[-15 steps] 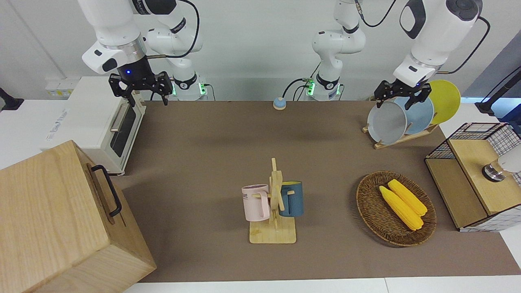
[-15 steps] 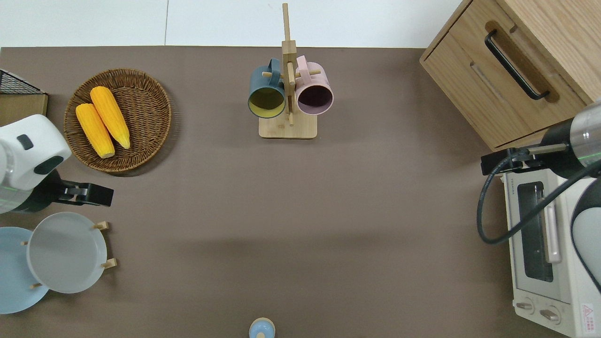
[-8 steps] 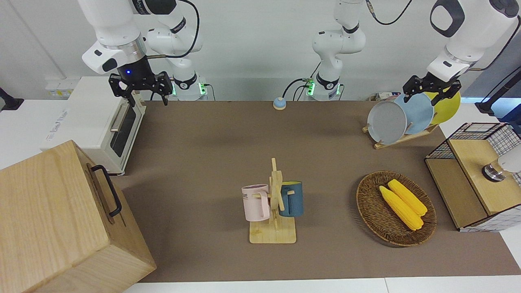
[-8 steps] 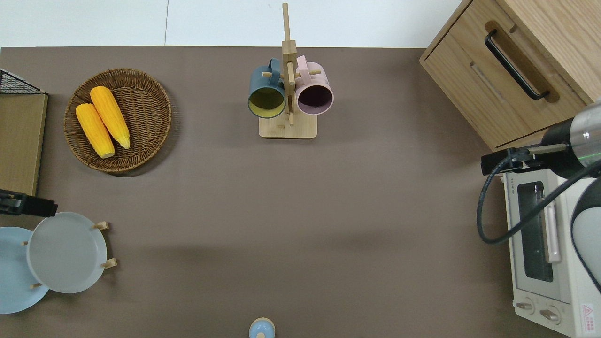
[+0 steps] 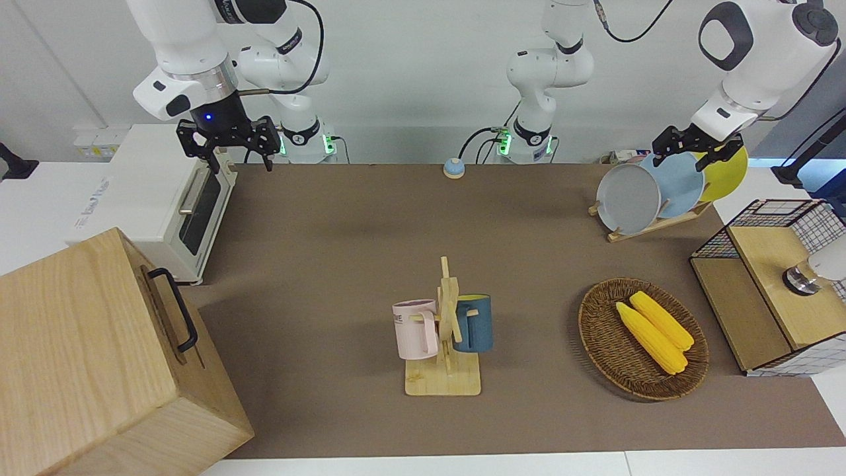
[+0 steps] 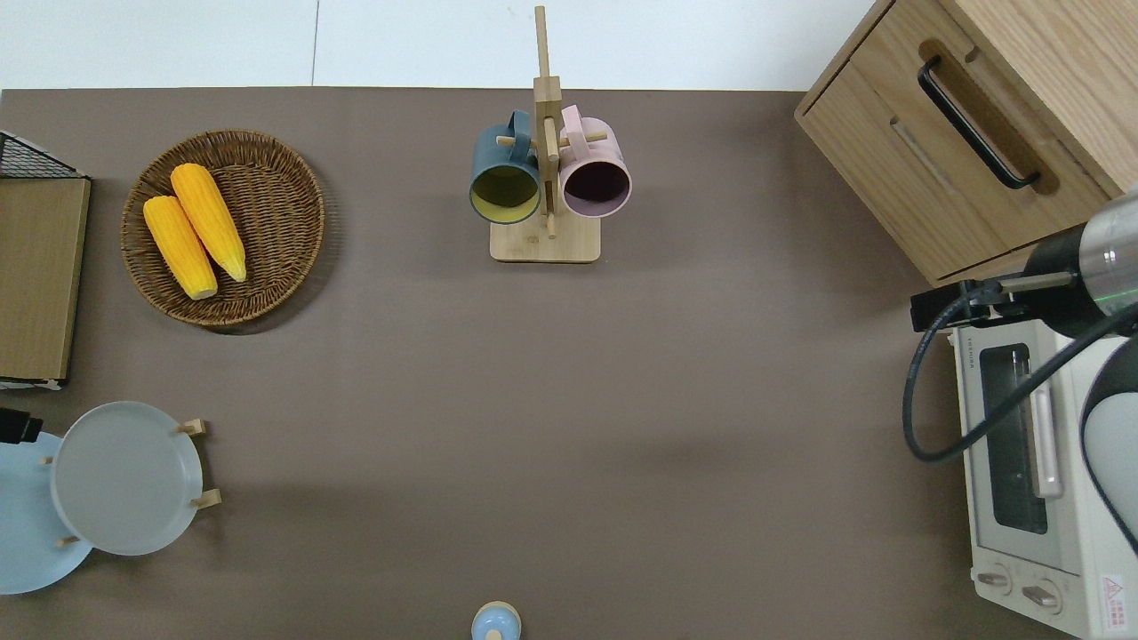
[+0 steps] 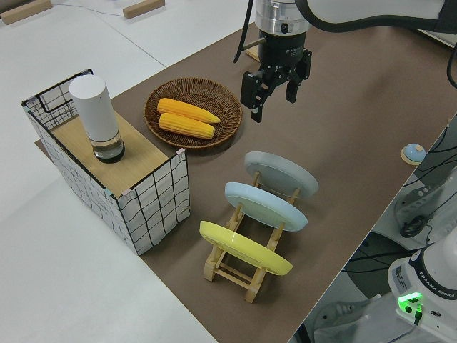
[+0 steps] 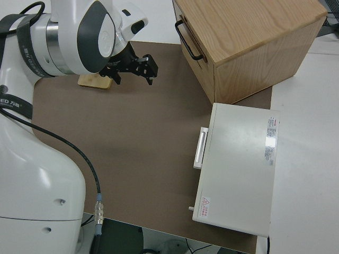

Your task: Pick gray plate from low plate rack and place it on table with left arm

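The gray plate (image 5: 628,198) (image 6: 124,477) (image 7: 280,175) leans in the low plate rack (image 5: 651,225) (image 6: 207,499) (image 7: 243,275), in the slot farthest from the robots, toward the left arm's end of the table (image 6: 533,400). My left gripper (image 5: 694,149) (image 7: 275,93) hangs open and empty in the air. In the overhead view only a black tip of the left gripper (image 6: 11,425) shows at the picture's edge, just off the gray plate's rim, over the gap between the rack and the wire shelf. It touches no plate. The right arm is parked, its gripper (image 5: 228,142) (image 8: 132,69) open.
A light blue plate (image 5: 681,188) and a yellow plate (image 5: 724,168) stand in the same rack. A wicker basket (image 6: 267,267) holds two corn cobs. Also here are a mug tree (image 6: 544,178) with two mugs, a wire shelf (image 5: 773,284), a wooden cabinet (image 5: 99,357) and a toaster oven (image 5: 152,198).
My left gripper has swung away from over the gray plate's rim toward the left arm's end of the table. The gray plate has stayed in the rack. The right arm has not moved.
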Motion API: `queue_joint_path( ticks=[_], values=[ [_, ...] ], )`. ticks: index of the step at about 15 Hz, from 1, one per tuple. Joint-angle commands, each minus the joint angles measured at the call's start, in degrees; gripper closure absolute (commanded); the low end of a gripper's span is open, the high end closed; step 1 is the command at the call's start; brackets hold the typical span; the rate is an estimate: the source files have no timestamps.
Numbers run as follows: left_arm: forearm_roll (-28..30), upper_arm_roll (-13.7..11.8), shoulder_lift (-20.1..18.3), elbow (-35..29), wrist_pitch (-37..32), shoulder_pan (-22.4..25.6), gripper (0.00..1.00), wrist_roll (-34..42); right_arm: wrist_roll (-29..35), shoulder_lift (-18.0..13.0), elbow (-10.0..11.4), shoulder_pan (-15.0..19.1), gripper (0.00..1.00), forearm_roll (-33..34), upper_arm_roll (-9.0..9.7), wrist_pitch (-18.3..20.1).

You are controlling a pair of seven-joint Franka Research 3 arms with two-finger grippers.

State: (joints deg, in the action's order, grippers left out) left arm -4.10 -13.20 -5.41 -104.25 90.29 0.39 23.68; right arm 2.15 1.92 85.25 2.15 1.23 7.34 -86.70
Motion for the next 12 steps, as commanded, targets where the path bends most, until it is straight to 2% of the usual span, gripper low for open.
queue_joint_path(
  ticks=[1,5,12],
  values=[
    [-1.00,-1.04,-4.51,-7.89,4.36,-0.48,0.01,-0.91,0.75,0.54,-1.14,1.28,0.017,0.17,1.19,0.92],
    [-2.41,-0.95,-7.68,-14.57,8.75,-0.57,0.01,-2.92,0.75,0.54,-1.14,1.28,0.017,0.17,1.19,0.92],
    [-2.58,-0.95,-7.68,-20.37,15.52,-0.48,0.01,-5.83,0.75,0.54,-1.14,1.28,0.017,0.17,1.19,0.92]
  ],
)
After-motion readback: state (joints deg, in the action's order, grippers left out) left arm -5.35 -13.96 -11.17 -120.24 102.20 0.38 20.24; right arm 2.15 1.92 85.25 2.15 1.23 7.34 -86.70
